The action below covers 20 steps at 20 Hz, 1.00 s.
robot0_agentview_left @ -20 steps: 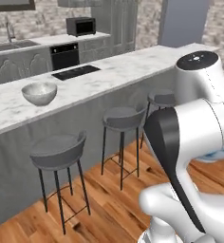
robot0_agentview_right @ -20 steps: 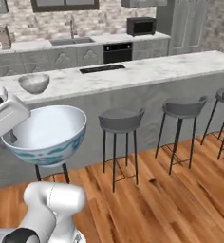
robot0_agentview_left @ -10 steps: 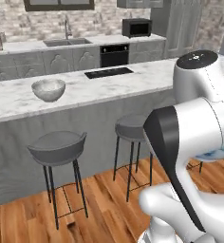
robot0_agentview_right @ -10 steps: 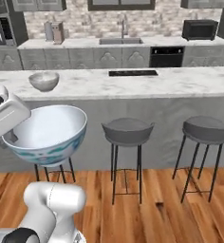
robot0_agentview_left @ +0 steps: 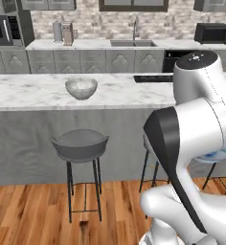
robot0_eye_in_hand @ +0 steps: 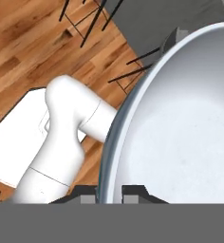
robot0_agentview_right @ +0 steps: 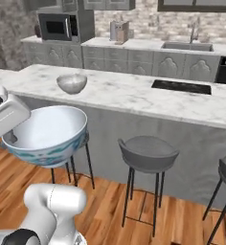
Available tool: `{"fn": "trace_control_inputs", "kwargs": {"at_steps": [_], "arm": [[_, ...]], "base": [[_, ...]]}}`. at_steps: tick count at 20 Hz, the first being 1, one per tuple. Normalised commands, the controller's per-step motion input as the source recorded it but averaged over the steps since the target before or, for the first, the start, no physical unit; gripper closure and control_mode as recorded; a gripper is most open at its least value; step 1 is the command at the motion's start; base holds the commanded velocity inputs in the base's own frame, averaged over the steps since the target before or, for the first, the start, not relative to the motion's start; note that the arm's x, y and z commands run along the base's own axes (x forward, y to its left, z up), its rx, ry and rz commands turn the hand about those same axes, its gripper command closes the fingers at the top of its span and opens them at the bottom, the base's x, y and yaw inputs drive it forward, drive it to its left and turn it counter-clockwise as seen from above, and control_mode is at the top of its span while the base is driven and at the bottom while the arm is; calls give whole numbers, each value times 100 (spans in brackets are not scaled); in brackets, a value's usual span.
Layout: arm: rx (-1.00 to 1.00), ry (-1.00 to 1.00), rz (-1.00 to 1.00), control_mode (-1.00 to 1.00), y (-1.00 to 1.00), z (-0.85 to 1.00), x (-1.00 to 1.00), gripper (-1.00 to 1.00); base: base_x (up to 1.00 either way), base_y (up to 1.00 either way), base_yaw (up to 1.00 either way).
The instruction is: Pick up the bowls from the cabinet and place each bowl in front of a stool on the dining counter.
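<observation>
a: what's the biggest thing facing the robot?

b: the dining tabletop (robot0_agentview_right: 134, 98), a long white marble slab on a grey base. the stone bowl (robot0_agentview_right: 72, 83) already sits on it, roughly above the stool (robot0_agentview_left: 80, 143) at the left of the left base view.

a: and the next stool along?

b: a second stool (robot0_agentview_right: 147, 152) stands just right of that one in the right base view, with bare marble above it. that looks like the spot to aim for.

a: where's the painted bowl?

b: the painted bowl (robot0_agentview_right: 47, 134) is up in the air on the robot's side of the stools, well short of the tabletop. the hand (robot0_eye_in_hand: 109, 191) is clamped on its rim, one finger (robot0_eye_in_hand: 135, 191) inside the wall and one outside.

a: how should the carry go?

b: the robot should probably keep the bowl level, raise it above the marble edge before reaching over, centre it above the free stool, and set it well apart from the stone bowl. a rim pinch could let it swing, so slow moves seem wise.
</observation>
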Motion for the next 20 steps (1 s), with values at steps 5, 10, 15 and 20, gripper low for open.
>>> {"fn": "trace_control_inputs", "kwargs": {"at_steps": [5,10,15,20], "arm": [[0,0,0,100,0,0,0,100],[0,0,0,100,0,0,0,100],[0,0,0,100,0,0,0,100],[0,0,0,100,0,0,0,100]], "base": [[59,-72,14],[90,-59,-34],[56,-13,-50],[14,0,-34]]}}
